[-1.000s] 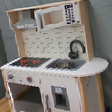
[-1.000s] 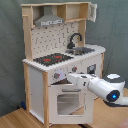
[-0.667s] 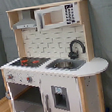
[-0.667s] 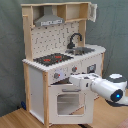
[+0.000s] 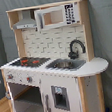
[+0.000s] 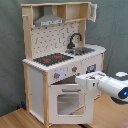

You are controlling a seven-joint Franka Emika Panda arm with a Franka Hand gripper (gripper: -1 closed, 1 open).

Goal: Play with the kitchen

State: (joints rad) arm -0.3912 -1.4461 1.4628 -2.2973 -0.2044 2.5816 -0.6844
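Kitchen [image 5: 53,62]: you've got it standing upright on the wood floor [image 6: 15,120], filling most of both exterior views, grey curtain [image 5: 106,30] behind it.
Arm [image 6: 112,87]: white, comes in from the second exterior view's right, level w/ the oven front; its far end is cut off by the frame edge. In the first exterior view you only get a pale blur at the bottom edge, can't say which part that is.
Oven door [image 6: 67,102]: windowed, lower front in the second exterior view; right side partly hidden behind the arm.
Hood [image 5: 26,23]: grey, top left in the first exterior view, w/ a white toy microwave [image 5: 57,15] beside it.
Stovetop [image 5: 28,61]: black w/ red rings, next to the sink [image 5: 65,64].
Faucet [image 5: 75,48]: black, arched, at the back of the sink.
Knobs [image 6: 56,76]: on the front panel under the stovetop, small, hard to make out.
Tool [image 6: 80,81]: just in front of the panel above the oven door; touching or not, can't tell. Fingers open.
Vs 1 s ago: arm looks a bit lower & farther right, away from the oven front; kitchen hasn't moved.
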